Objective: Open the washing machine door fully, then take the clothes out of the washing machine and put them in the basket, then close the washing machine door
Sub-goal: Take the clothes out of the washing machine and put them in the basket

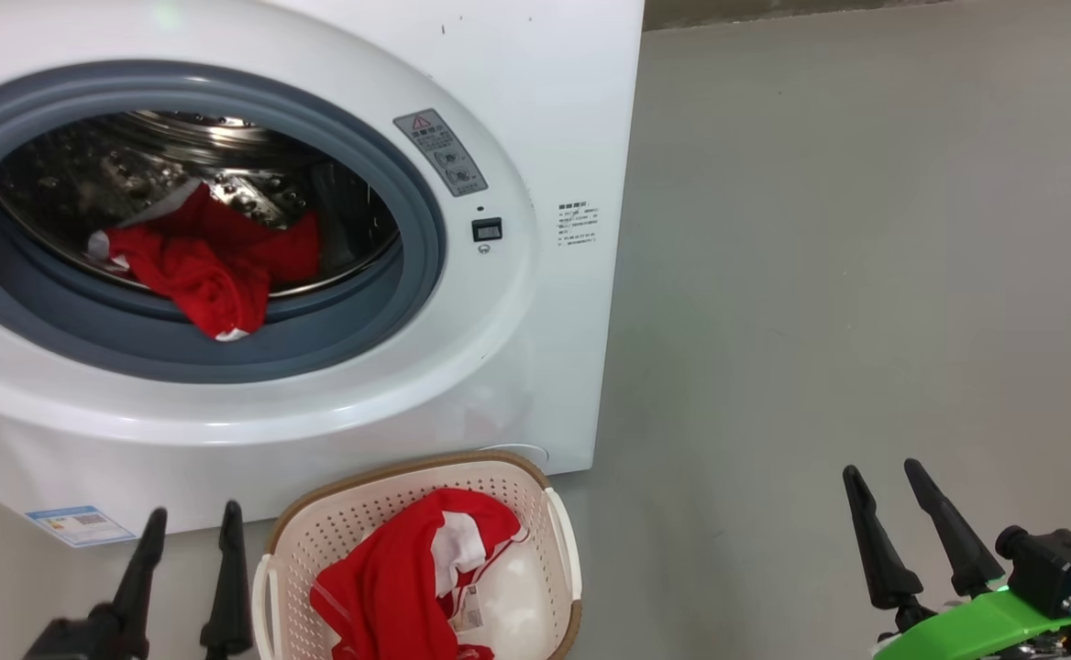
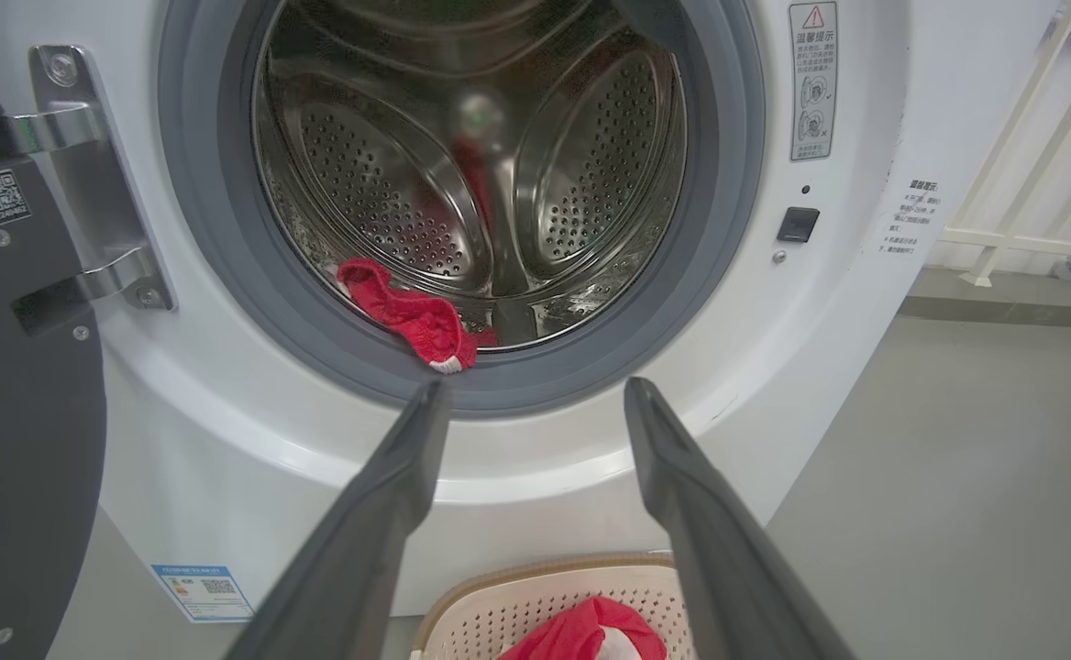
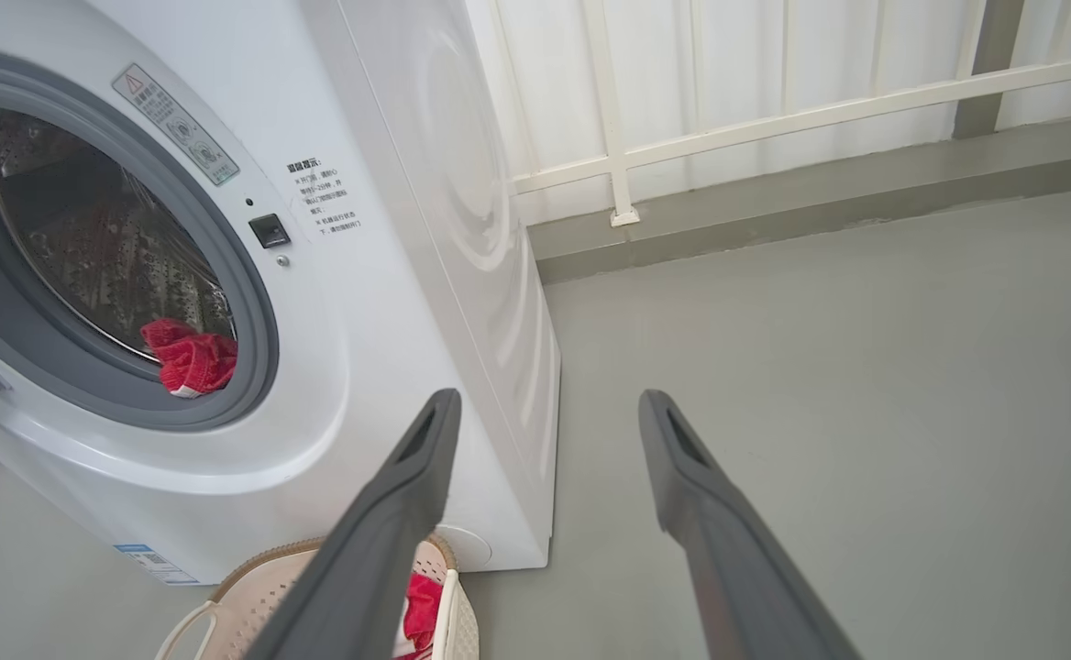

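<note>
Left gripper (image 1: 194, 510) wide apart and empty just left of basket (image 1: 290, 536) holding one red garment (image 1: 380, 587), second garment (image 1: 210, 266) draped onto grey seal (image 1: 315, 339) above, right gripper (image 1: 882, 469) equally wide, empty, well to right

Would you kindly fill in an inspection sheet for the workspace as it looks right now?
Surface: smooth grey floor.
Job's things: washing machine, its door swung open on the left side; red clothes in the drum, spilling over the grey ring; basket on the floor in front, holding a red garment.
Clutter: nothing seen.
End effectors: left end effector open, empty; right end effector open, empty.
Cables: nothing seen.
Surroundings: white railing behind the machine.
</note>
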